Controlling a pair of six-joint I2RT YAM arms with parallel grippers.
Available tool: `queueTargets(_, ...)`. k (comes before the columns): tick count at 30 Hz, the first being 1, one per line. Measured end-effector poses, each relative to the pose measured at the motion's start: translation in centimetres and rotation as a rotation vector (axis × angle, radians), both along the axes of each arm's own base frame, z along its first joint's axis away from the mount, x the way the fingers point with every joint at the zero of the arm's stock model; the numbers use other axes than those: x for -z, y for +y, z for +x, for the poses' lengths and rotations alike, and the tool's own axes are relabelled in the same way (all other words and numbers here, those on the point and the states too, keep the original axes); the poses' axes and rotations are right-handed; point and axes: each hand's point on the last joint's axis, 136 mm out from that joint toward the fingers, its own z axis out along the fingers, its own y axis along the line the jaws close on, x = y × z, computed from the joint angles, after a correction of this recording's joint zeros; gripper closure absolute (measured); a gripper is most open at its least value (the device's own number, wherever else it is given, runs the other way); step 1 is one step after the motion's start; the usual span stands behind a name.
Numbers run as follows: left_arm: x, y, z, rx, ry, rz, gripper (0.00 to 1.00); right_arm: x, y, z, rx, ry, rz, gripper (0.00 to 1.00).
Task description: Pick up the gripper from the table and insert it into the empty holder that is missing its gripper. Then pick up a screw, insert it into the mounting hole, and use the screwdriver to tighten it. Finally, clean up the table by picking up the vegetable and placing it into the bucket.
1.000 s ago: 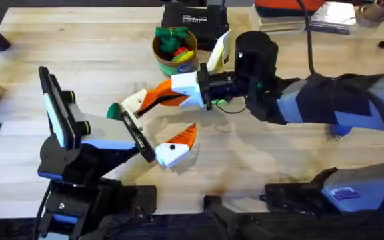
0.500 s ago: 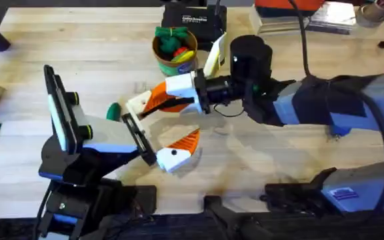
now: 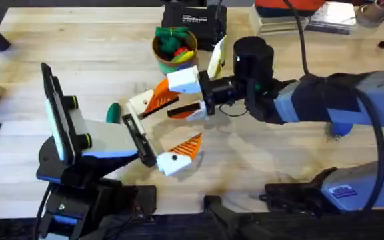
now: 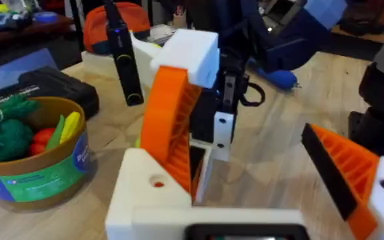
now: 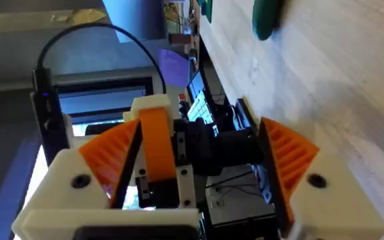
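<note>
While the finger piece (image 3: 141, 105) sits at the far end of the left arm's jaw rail, its white block is against the holder (image 4: 145, 200) and its orange ribbed tip points right, toward the right arm. I cannot tell whether it is pushed fully home. A small round hole shows in the white plastic at its base.

The right gripper (image 3: 171, 105) reaches in from the right with its fingers spread. One finger lies alongside the piece's orange tip and the other stands clear on the near side, so it clamps nothing. The left gripper (image 4: 239, 107) is also spread wide and empty, with its near finger (image 3: 179, 153) well apart from the seated piece.

The piece's long axis runs left to right, nearly in line with the right arm's wrist. The right gripper is therefore the closer one, and pulling straight back to the right looks like its cleanest way out. A sideways pull could drag the unscrewed piece off the holder.

The dark green vegetable (image 3: 114, 110) lies on the table just left of the rail. The bucket (image 3: 157, 59) stands farther off, beyond the grippers.
</note>
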Motion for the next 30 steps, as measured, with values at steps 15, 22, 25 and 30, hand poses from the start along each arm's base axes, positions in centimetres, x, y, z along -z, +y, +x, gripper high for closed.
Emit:
queueTargets(15, 0.5, -0.9, -1.6, 0.099, 0.027, 0.002, 0.015, -0.5, -1.3, -0.9, -0.088, 0.038, 0.028, 0.007)
queueTargets(22, 0.5, -0.9, -1.7, 0.105, 0.03, 0.0, 0.015, -0.4, -2.4, 1.2, -0.015, 0.019, 0.026, 0.007)
queueTargets(25, 0.5, -0.9, -1.7, 0.105, 0.03, 0.0, 0.016, -0.3, -2.9, 2.8, 0.054, -0.02, 0.02, 0.007)
queueTargets(30, 0.5, -0.9, -1.7, 0.106, 0.03, 0.0, 0.016, -0.8, -3.7, 6.3, 0.178, -0.113, 0.003, 0.007)
